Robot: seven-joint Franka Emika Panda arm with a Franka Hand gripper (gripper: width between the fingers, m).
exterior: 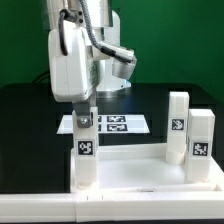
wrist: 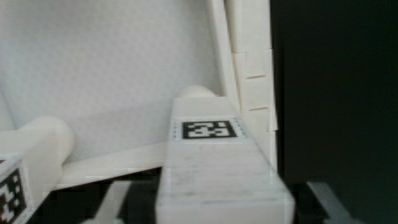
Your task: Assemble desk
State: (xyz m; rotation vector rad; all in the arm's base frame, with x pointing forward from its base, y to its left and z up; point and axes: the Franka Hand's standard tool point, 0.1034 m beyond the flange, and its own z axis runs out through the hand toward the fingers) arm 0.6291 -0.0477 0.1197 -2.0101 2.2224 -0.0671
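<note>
The white desk tabletop (exterior: 140,172) lies flat at the front of the table. One leg (exterior: 85,152) with a tag stands upright at the tabletop's corner on the exterior view's left. My gripper (exterior: 84,120) sits right over its top end. In the wrist view this leg (wrist: 214,150) runs between my fingers (wrist: 121,200), and the gripper is closed on it. Two more legs (exterior: 178,125) (exterior: 201,140) stand upright at the tabletop's end on the exterior view's right. The tabletop (wrist: 107,70) fills the upper left of the wrist view, with another leg (wrist: 32,160) beside it.
The marker board (exterior: 112,123) lies flat on the black table behind the tabletop. The robot's white body (exterior: 75,50) rises at the back, in front of a green backdrop. A white bar runs along the bottom.
</note>
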